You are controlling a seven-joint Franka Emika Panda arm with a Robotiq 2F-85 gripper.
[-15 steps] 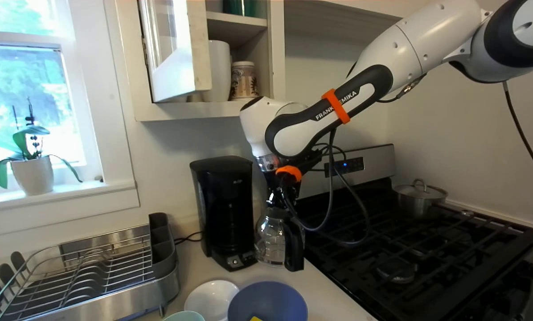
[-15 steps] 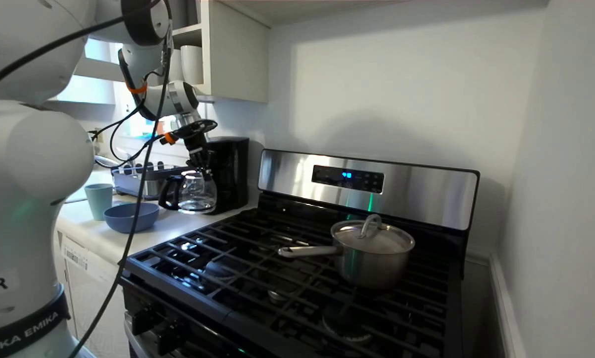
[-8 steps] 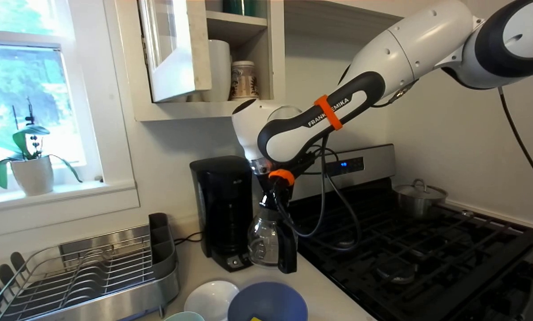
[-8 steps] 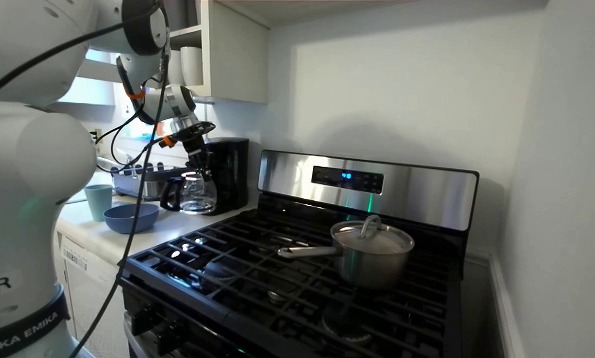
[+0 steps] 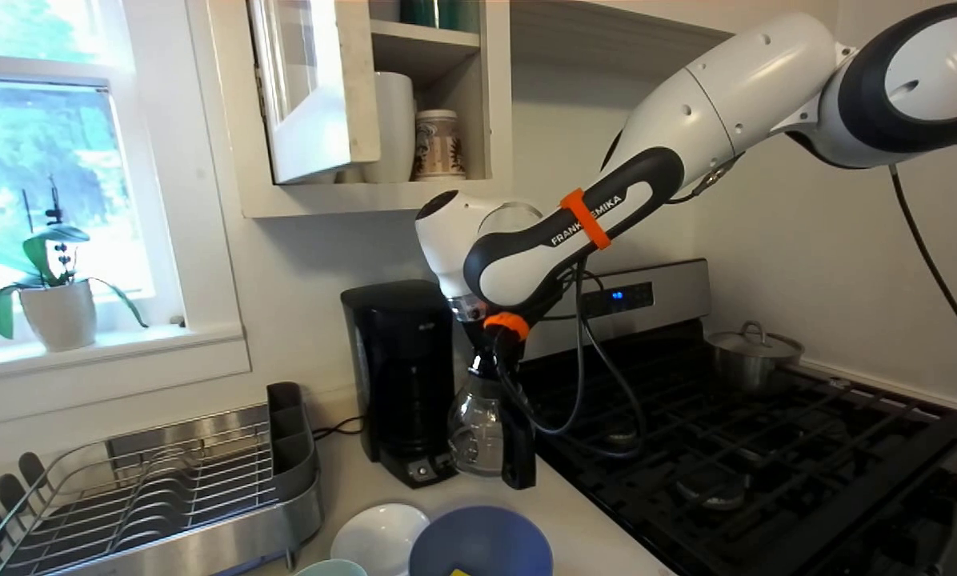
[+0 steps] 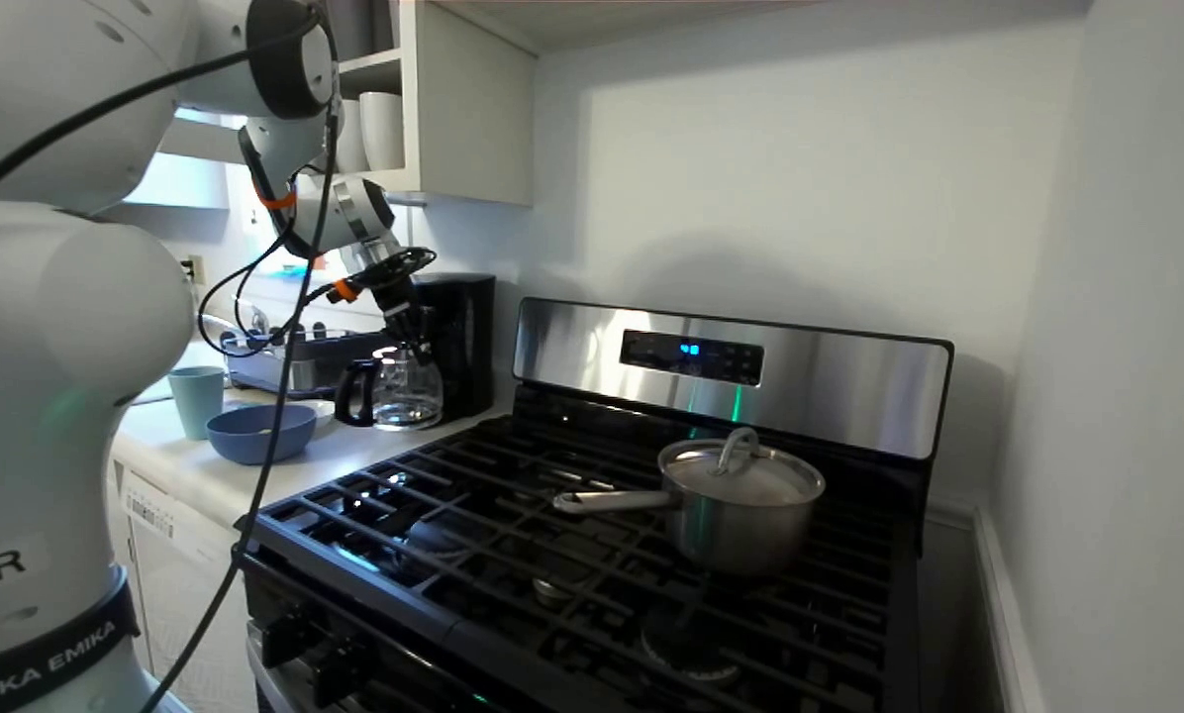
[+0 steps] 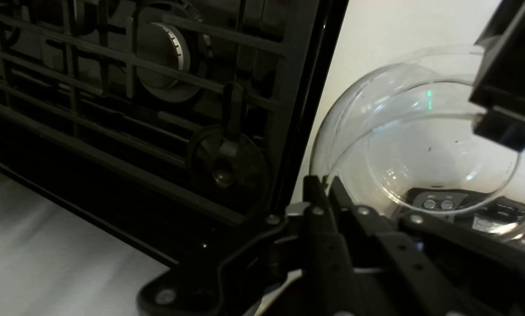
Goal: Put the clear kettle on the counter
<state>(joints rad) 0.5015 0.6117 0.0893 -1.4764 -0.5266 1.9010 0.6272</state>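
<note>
The clear kettle (image 5: pixel 472 438) is a rounded glass jug with a black handle, upright beside the coffee maker. It also shows in an exterior view (image 6: pixel 412 398) and in the wrist view (image 7: pixel 429 149). My gripper (image 7: pixel 325 182) has its two fingertips close together on either side of the glass rim, shut on it. In both exterior views the gripper (image 5: pixel 486 370) (image 6: pixel 416 342) is above the kettle at its top. The whitish counter (image 5: pixel 586 532) lies under the kettle. I cannot tell whether the kettle's base touches it.
The black coffee maker (image 5: pixel 402 376) stands just behind the kettle. The black stove top (image 5: pixel 734 464), with a steel pot (image 5: pixel 754 360), borders the counter. A blue bowl (image 5: pixel 482 544), a white bowl (image 5: pixel 378 534), a dish rack (image 5: pixel 166 496) and a mint cup (image 6: pixel 197 401) are nearby.
Over the last second the arm has come lower. The kettle, in the gripper throughout, has shifted slightly left in one exterior view and ended slightly right in another.
</note>
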